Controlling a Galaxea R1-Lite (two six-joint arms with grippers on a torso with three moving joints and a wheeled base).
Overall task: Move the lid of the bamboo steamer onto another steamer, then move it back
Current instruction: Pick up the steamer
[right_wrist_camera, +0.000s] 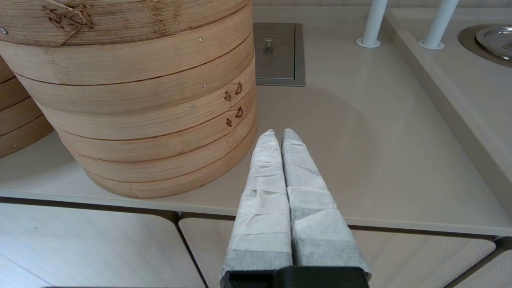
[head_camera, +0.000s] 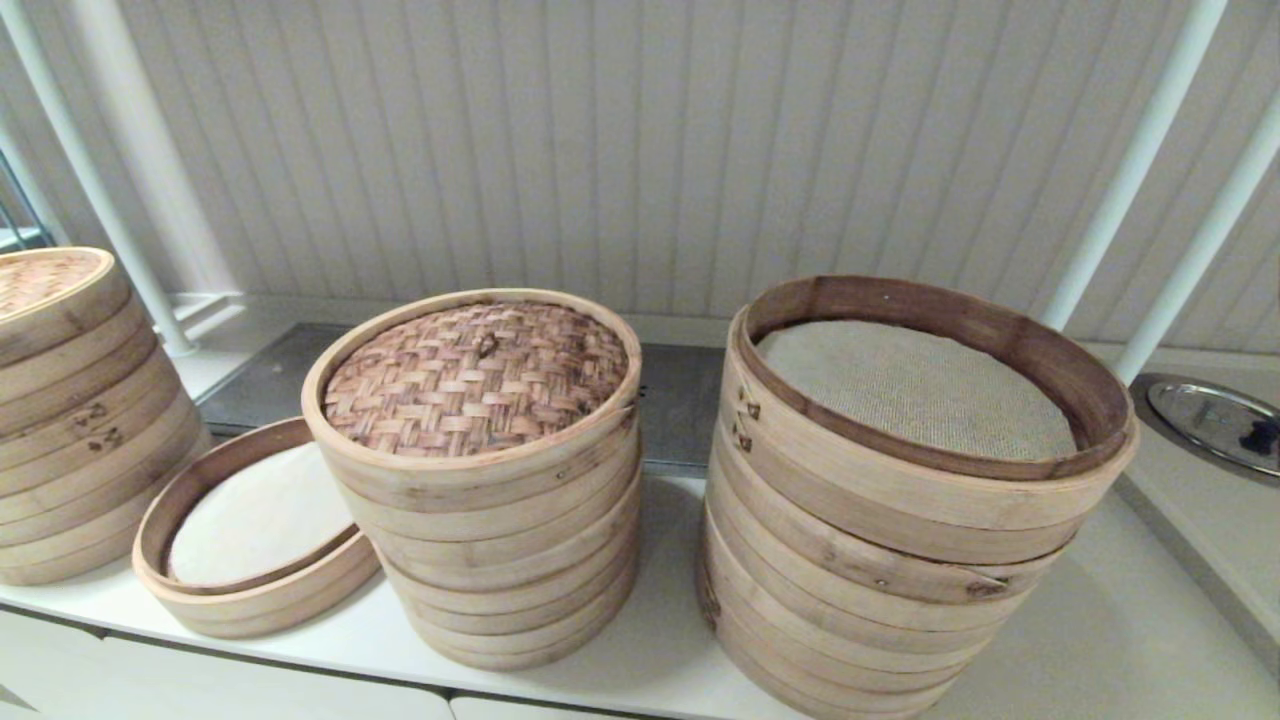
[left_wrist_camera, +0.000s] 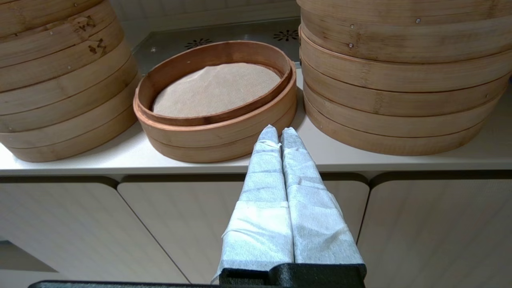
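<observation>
On the pale counter (head_camera: 1100, 640), the widest stack (head_camera: 900, 560) with beige mesh liner stands at the right, uncovered. The medium stack (head_camera: 500, 560) at centre carries the bamboo steamer lid (head_camera: 475, 378), seated level in its rim. To its left the low two-ring steamer (head_camera: 250, 590) lies open. Both claws, the left claw (left_wrist_camera: 275, 134) and right claw (right_wrist_camera: 278, 136), hang below the counter edge, pressed closed and empty. I judge either nothing has begun or the lid sits mid-task.
</observation>
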